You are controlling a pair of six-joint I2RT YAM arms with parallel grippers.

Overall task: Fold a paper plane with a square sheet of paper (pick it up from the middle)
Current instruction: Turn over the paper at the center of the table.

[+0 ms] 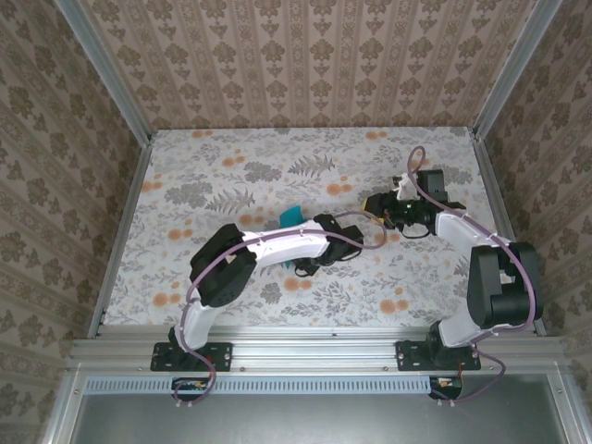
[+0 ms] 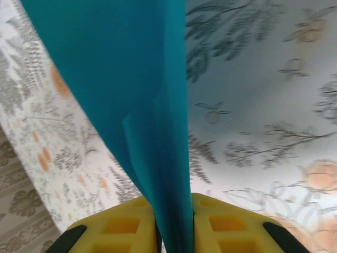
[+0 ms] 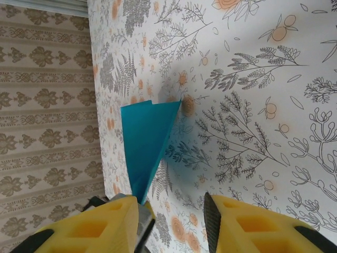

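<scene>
On my overhead feed the floral table [image 1: 222,153] carries everything. My left arm [image 1: 277,245] reaches in from the near edge to about the table's middle, and my right arm [image 1: 458,231] sits over by the right edge. The teal sheet of paper [image 1: 289,216] is near the middle, folded and raised off the surface. My left gripper [image 2: 174,232] pinches it between its yellow fingers [image 2: 126,226]. My right gripper [image 3: 176,208] is spread, holding nothing.
</scene>
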